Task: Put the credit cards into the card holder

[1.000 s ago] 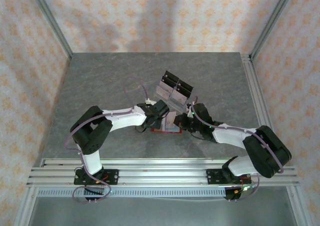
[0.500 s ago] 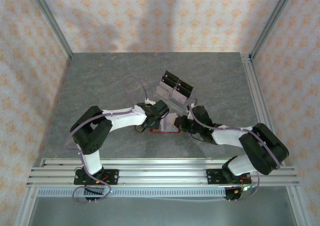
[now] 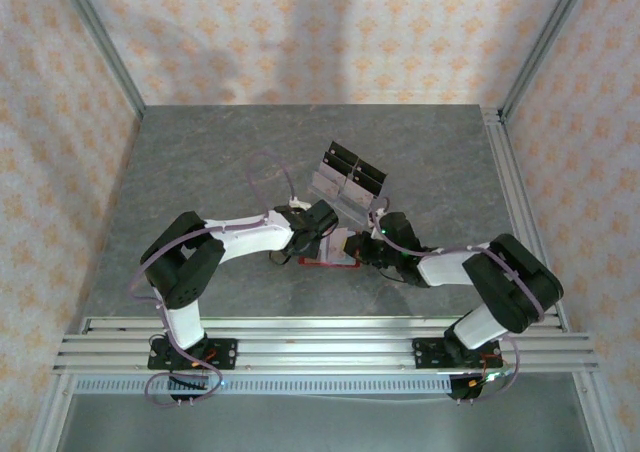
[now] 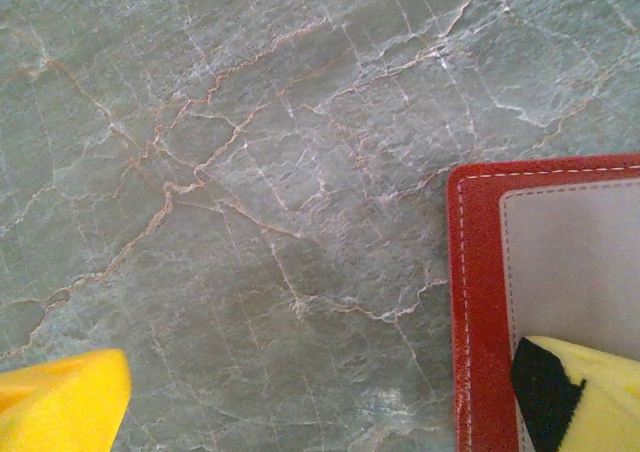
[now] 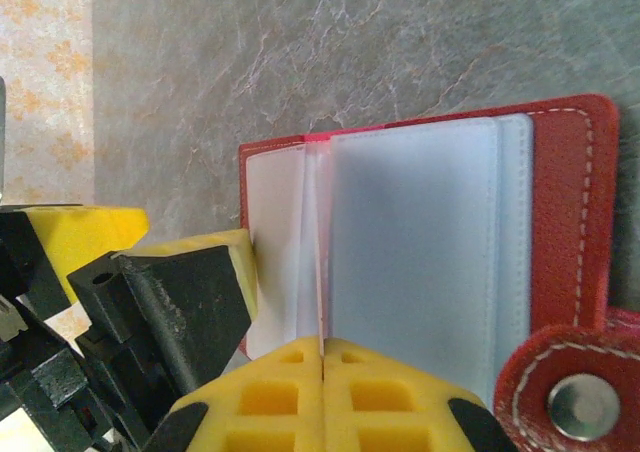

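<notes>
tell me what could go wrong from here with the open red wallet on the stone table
1. The right gripper is shut on or against a thin pale leaf standing up inside the red stitched wallet; pulling might drag the whole wallet.
2. One finger of the open left gripper overlaps just the wallet's edge, so it may slip off.

Soft, even overhead light; faint shadows; wrist close-ups blur at near edges.

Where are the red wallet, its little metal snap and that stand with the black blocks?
red wallet [image 5: 565,212]: right wrist view, on its stitched red right border.
metal snap [image 5: 573,404]: right wrist view, middle of the silver button.
stand with black blocks [image 3: 341,158]: top external view, on its left black block.
</notes>
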`<move>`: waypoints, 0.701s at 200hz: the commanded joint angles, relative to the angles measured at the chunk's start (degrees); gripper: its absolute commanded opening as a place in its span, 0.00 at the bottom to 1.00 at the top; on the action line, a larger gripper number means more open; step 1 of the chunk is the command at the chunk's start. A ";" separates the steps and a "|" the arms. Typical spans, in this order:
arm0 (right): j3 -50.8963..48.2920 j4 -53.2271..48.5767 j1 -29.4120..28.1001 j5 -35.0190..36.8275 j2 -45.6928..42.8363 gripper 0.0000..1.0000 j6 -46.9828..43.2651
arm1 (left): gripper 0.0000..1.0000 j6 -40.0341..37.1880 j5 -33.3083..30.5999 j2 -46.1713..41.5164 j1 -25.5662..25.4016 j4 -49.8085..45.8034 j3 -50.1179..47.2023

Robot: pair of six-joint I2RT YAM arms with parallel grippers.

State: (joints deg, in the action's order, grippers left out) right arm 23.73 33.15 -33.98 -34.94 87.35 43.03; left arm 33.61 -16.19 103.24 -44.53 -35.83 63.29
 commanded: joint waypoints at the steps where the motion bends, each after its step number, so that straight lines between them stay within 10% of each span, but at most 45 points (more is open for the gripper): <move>1: 0.61 4.94 -0.21 -2.36 1.43 0.00 1.46 | 1.00 0.76 -2.01 1.17 -0.38 -2.86 0.96; 140: -1.81 9.56 -0.21 -1.45 4.80 0.00 5.87 | 1.00 1.37 -5.26 0.12 -0.38 -4.86 0.97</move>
State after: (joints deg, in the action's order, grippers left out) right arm 23.35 39.88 -33.98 -37.32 91.55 48.05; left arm 33.63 -18.17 103.28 -44.53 -37.17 63.61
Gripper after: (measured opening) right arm 0.041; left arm 0.997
